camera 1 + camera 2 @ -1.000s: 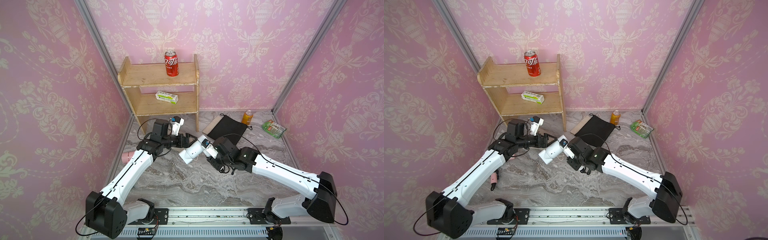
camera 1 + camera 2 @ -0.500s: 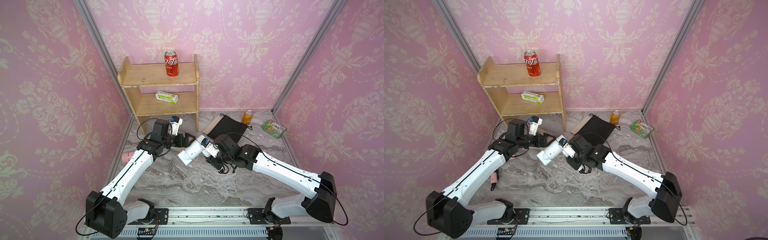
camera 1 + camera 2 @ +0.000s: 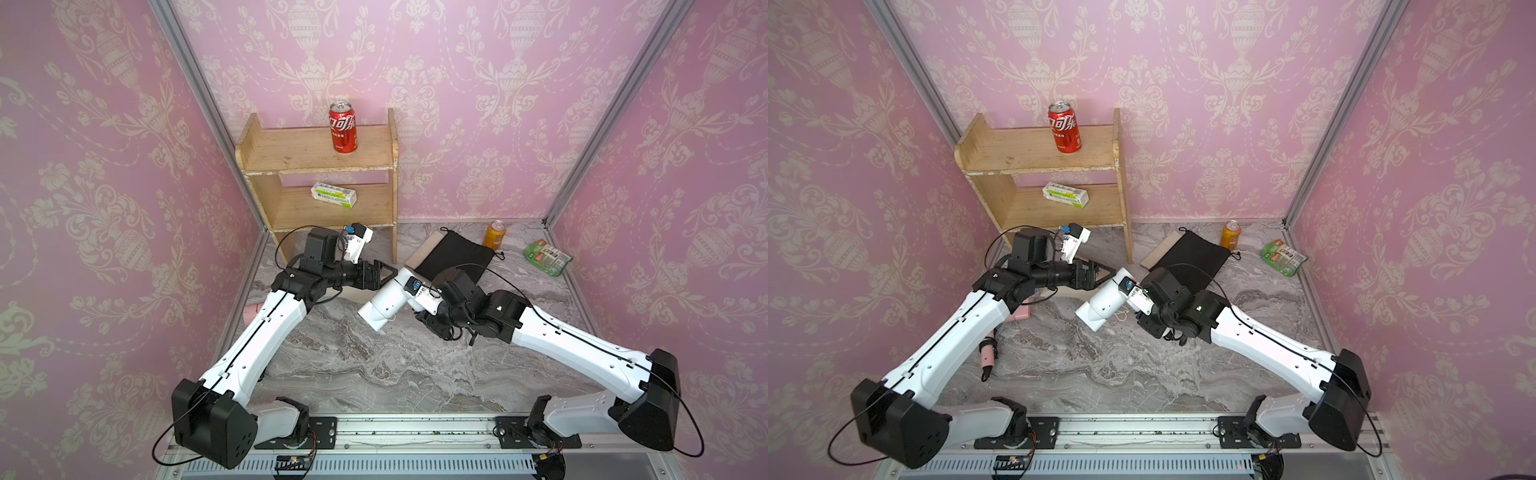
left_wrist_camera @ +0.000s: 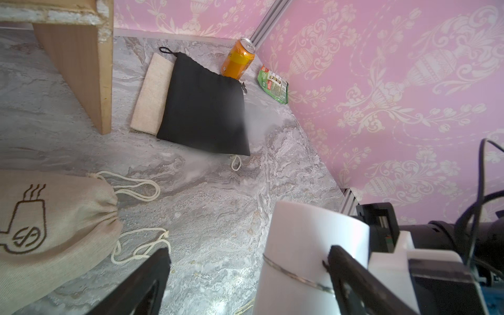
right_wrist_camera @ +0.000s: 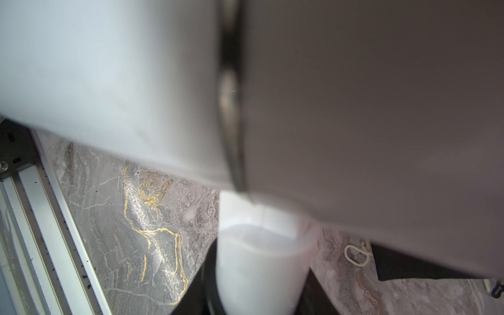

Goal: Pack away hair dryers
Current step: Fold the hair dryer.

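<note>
My right gripper (image 5: 259, 272) was clamped on the handle of a white hair dryer (image 3: 384, 299), tilted over the tabletop's (image 3: 374, 365) middle. My left gripper (image 4: 248, 252) stood wide at its barrel end. Close by lay a beige pouch (image 4: 41, 226) printed with a dryer outline. A pale pink hair dryer (image 3: 988, 353) lay by the left edge. A red can (image 3: 343, 129) on the shelf (image 3: 291, 151) bore white Chinese lettering.

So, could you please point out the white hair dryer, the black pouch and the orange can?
white hair dryer (image 3: 385, 298): in a top view, middle of its barrel.
black pouch (image 4: 204, 109): left wrist view, centre of the cloth.
orange can (image 3: 493, 239): in a top view, its side wall.
</note>
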Available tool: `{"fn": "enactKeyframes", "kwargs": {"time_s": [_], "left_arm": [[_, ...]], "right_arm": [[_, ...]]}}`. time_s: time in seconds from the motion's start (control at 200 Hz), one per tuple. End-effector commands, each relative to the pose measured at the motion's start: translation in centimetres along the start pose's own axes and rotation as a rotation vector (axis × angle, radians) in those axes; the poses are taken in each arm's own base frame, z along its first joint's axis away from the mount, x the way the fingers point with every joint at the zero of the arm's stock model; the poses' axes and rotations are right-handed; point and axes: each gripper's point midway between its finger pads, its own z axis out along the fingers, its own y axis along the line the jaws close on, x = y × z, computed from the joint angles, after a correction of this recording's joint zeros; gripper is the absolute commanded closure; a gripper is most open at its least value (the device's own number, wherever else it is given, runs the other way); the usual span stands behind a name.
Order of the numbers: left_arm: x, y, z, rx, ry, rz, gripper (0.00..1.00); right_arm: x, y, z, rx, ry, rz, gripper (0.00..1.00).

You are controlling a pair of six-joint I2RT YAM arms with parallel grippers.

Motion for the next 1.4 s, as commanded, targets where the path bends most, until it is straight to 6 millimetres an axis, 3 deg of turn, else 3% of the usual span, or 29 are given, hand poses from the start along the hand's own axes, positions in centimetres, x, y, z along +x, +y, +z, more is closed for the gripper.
{"fn": "enactKeyframes", "kwargs": {"time_s": [0.0,0.916,1.391], "left_arm": [[1.8,-1.2,0.5,0.081,0.105,0.011,0.07],[3.8,-0.8,1.6,0.043,0.261,0.061,0.1],[4.3,0.5,2.1,0.001,0.294,0.043,0.12]], "right_arm": [[-2.5,-1.4,-1.4,0.064,-0.111,-0.043,0.63],[-3.6,0.1,-0.7,0.046,-0.077,-0.194,0.63],[-5.2,0.3,-3.2,0.043,-0.16,-0.198,0.65]]}}
